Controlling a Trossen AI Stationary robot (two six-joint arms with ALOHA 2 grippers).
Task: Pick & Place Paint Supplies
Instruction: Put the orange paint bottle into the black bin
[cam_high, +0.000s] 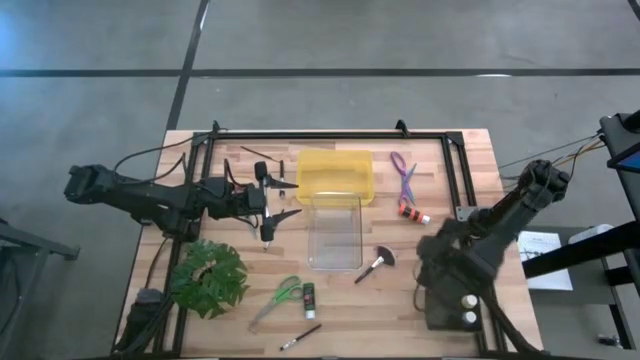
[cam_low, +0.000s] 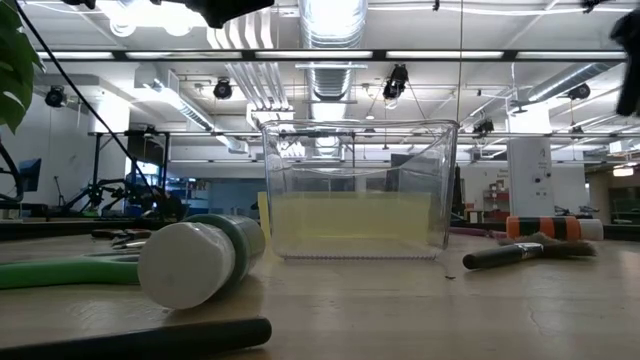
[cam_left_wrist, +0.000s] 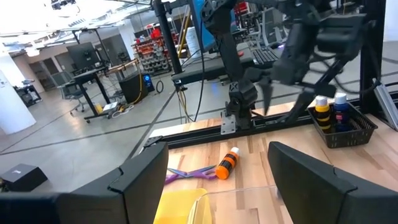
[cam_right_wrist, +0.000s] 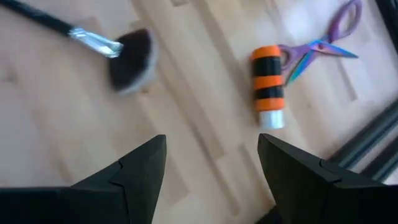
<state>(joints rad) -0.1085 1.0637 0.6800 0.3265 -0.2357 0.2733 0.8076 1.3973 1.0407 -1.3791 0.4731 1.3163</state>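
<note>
My right gripper (cam_right_wrist: 211, 140) is open and empty. It slants down above the bare wood at the table's right (cam_high: 432, 250). Ahead of it lie a broad-headed brush (cam_right_wrist: 127, 53), an orange-and-black paint bottle (cam_right_wrist: 268, 84) and purple scissors (cam_right_wrist: 323, 43), all flat on the table. My left gripper (cam_high: 288, 202) is also open and empty. It is held level above the table, left of the clear container (cam_high: 335, 232) and the yellow bin (cam_high: 335, 175). Green scissors (cam_high: 278, 298), a white-capped bottle (cam_high: 308, 295) and a thin dark brush (cam_high: 300, 337) lie near the front edge.
A green leafy plant (cam_high: 208, 278) stands at the front left. A black basket (cam_high: 455, 310) with bottles sits at the front right, beside the right arm. A black frame rail (cam_high: 330, 135) runs along the far side. Another thin dark brush (cam_high: 258, 153) lies at the far left.
</note>
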